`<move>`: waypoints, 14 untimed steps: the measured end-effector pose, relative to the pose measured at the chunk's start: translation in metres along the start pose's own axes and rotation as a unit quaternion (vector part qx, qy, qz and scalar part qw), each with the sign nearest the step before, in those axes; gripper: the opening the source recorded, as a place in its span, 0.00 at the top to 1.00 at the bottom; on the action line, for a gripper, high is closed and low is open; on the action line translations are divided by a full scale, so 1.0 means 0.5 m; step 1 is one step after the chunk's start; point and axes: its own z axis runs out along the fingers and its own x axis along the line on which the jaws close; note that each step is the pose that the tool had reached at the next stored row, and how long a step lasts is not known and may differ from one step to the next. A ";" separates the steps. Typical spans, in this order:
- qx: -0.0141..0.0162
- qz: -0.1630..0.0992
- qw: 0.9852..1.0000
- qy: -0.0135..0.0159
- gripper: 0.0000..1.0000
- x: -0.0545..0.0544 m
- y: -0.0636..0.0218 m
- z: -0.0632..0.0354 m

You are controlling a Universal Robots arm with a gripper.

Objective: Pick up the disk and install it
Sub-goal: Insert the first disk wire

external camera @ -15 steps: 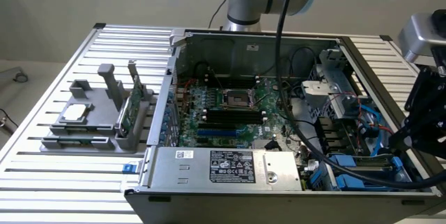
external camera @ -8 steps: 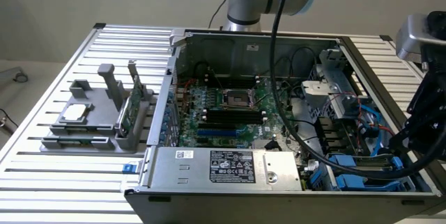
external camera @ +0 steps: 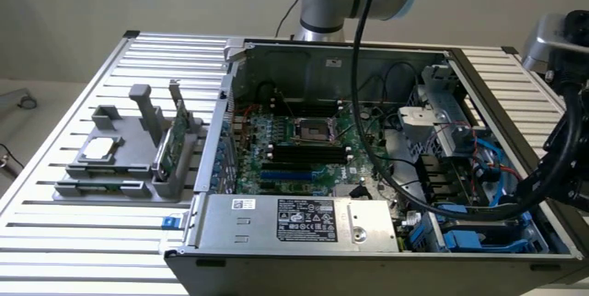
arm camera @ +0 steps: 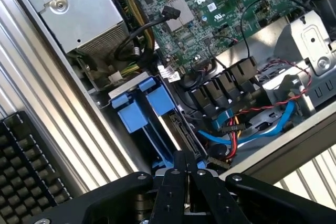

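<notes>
One disk [arm camera: 182,132], as far as I can tell, stands edge-on in the bay at the corner of the case [external camera: 341,58], beside the power supply [external camera: 294,220]. It shows as a dark slab between its blue rails [arm camera: 137,113], so it is not out on the counter [external camera: 83,254]. Its label is hidden from me, and I take it for the disk by those rails.

My gripper [arm camera: 182,157] is pressed together and pinches nothing. Its tips are right at the near end of the disk, though I cannot tell whether they touch it.

I judge the pick-up done and the install at its seating stage: the disk is in the slot, and what remains is to be sure it sits fully home. Any move from here calls for a straight line along the rails with no sideways push. The blue and red cables [arm camera: 247,135] lie just beside the bay, and the board [arm camera: 210,24] is near.
</notes>
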 end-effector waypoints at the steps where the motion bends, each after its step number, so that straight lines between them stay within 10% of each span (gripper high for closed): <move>1: 0.000 0.007 1.000 0.000 0.89 0.000 0.000 0.000; 14: -0.008 0.086 0.996 0.011 0.89 0.000 0.000 0.000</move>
